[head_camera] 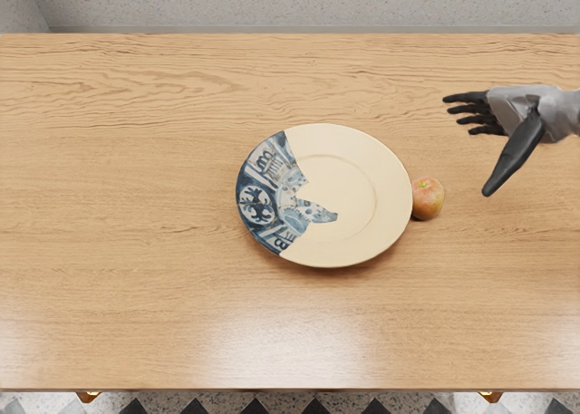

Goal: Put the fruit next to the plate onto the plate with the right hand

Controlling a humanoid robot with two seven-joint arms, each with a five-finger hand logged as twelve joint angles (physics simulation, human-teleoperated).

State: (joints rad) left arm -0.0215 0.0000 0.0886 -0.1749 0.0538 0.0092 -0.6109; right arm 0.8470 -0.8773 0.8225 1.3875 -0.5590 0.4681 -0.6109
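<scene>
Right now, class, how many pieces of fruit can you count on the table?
1. One apple lies on the table just right of the plate, below-left of the open right hand. None seems hidden.

The right robot hand [509,115] has slim black fingers [467,98] and thumb, with a pale grey shell over palm and wrist.

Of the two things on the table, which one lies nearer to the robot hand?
The apple, small and reddish, beside the plate's right rim; the plate lies farther left from the open right robot hand.
</scene>
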